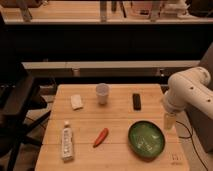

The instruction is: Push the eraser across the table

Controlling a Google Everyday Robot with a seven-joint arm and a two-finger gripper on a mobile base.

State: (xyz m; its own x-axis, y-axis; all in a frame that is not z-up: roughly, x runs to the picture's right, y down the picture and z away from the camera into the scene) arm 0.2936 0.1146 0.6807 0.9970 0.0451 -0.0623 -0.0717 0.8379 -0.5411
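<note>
The eraser [136, 101], a small black oblong block, lies flat on the far right part of the light wooden table [120, 120]. My white arm [189, 91] comes in from the right, past the table's right edge. Its gripper [170, 122] hangs down at that edge, right of and nearer than the eraser and apart from it. It is open, and nothing shows in it.
A white cup [102, 93] stands left of the eraser, and a small white squarish piece [76, 101] lies further left. Nearer are a tube [66, 141], a red chili [100, 137] and a green bowl [146, 139]. A dark chair [15, 107] stands at the left.
</note>
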